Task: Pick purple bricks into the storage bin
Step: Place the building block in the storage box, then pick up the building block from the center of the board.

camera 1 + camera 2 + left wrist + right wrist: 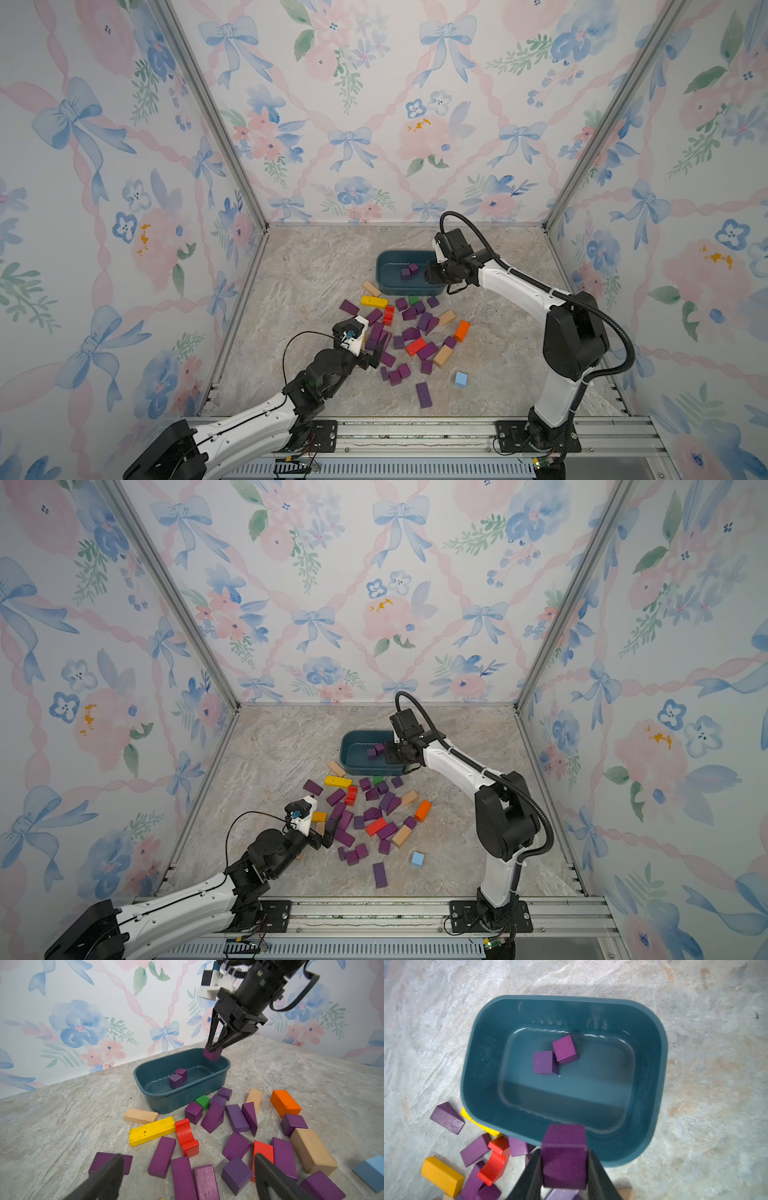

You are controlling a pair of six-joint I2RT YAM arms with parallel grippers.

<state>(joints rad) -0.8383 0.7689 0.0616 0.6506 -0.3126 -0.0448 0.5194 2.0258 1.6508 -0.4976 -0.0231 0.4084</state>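
Observation:
The storage bin (380,266) (345,746) (176,1101) (483,1064) stands at the back of the table, with two purple cubes (545,1061) (176,1080) on its floor. My right gripper (428,274) (388,752) (212,1048) (563,1153) hangs over the bin's right end, shut on a purple cube (213,1054) (563,1167) that sits at its fingertips above the rim. Many loose purple bricks (424,320) (386,800) lie in front of the bin. My left gripper (376,357) (328,835) (188,1157) is open and empty, held well above two purple bars (182,1178).
Mixed among the purple bricks lie a yellow bar (151,1131), a red arch (186,1136), a green cube (202,1101), an orange block (285,1103), tan blocks (312,1150) and a light-blue cube (372,1172). Flowered walls close in three sides.

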